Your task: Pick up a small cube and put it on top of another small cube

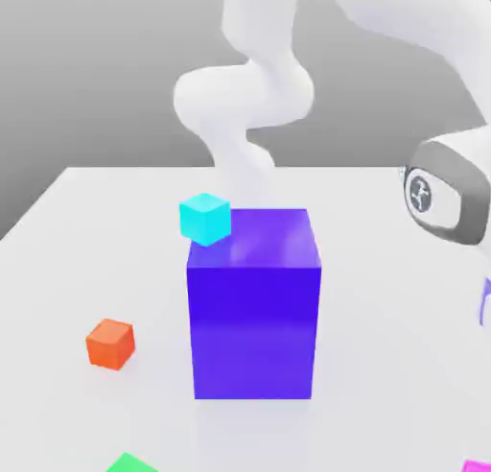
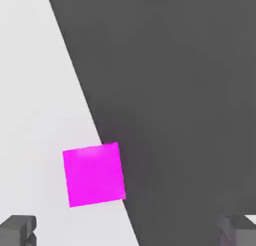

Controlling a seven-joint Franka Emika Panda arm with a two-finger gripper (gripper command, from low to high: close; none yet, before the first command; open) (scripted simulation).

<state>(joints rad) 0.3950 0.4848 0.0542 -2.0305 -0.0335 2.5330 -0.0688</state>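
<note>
pink cube (image 2: 94,175) sits at table (image 2: 35,90) edge, fingers (image 2: 17,229) spread.

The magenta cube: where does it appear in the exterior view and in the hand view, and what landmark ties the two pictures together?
Exterior view: a sliver of the magenta cube shows at the bottom right corner, on the table.
Hand view: the magenta cube lies at the table's edge, ahead of the open end effector, between its fingertips.
Shared landmark: the white table surface that the cube rests on.
</note>
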